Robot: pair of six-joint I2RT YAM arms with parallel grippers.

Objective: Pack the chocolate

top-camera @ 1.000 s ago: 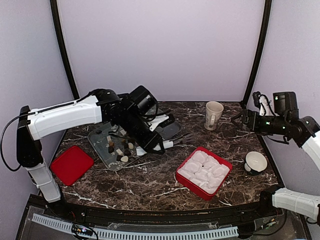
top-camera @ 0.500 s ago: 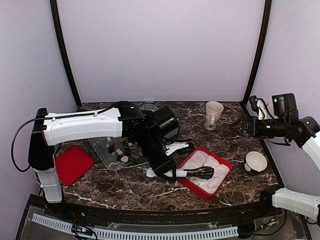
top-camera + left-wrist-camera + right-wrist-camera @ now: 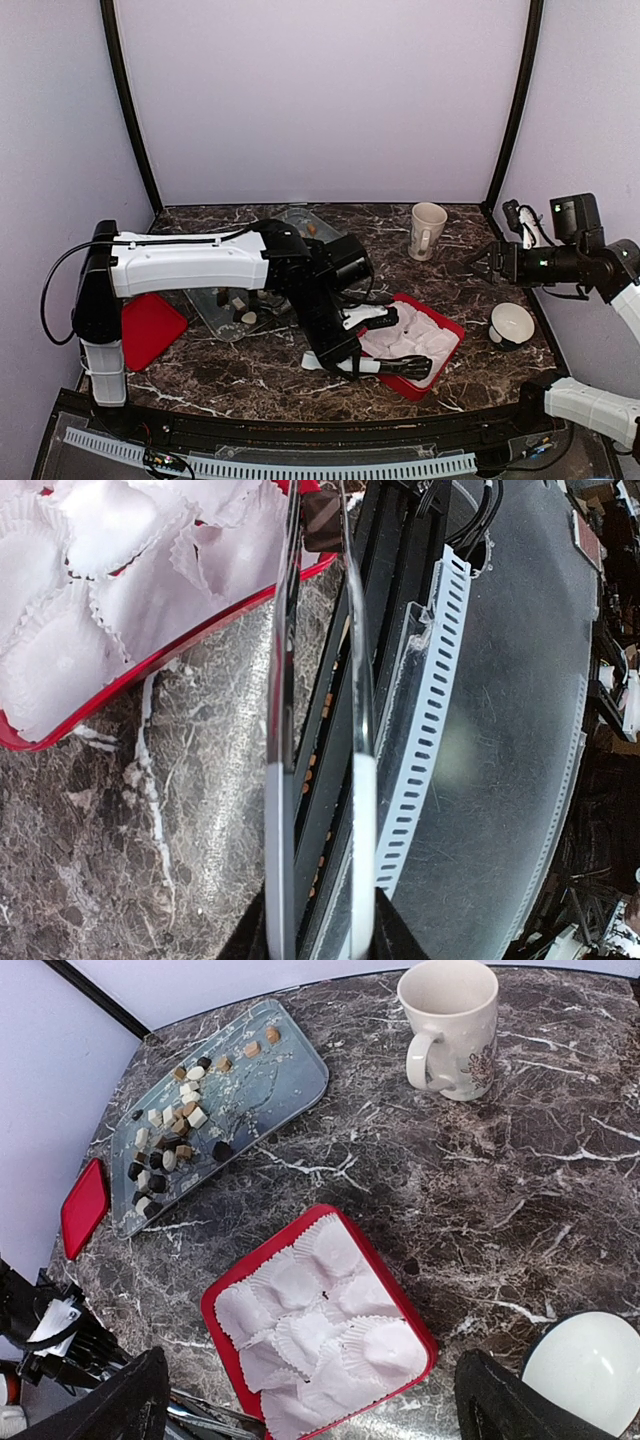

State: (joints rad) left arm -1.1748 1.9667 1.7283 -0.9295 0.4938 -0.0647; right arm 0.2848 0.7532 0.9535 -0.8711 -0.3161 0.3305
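The chocolate (image 3: 165, 1150) is several small dark, tan and cream lumps on a clear tray (image 3: 285, 1080) at the left; in the top view the lumps (image 3: 240, 300) are partly hidden by the left arm. My left gripper (image 3: 335, 357) is shut on white-handled tongs (image 3: 385, 366). In the left wrist view the gripper (image 3: 318, 945) points the tong blades (image 3: 283, 680) at the near rim of the red box (image 3: 150, 665), with a brown lump (image 3: 322, 525) between the tips. The box (image 3: 215, 1305) is lined with empty white paper cups (image 3: 330, 1335). My right gripper (image 3: 478, 262) hangs open high above the table.
A cream mug (image 3: 427, 230) stands at the back right and shows in the right wrist view (image 3: 450, 1025). A white bowl (image 3: 512, 322) sits at the right edge. A red lid (image 3: 148, 328) lies at the left, beside the tray. The slotted front rail (image 3: 420, 740) runs along the near table edge.
My left arm swung from the tray to the right and nearer, carrying the tongs to the near edge of the red box. The right arm shifted slightly nearer.
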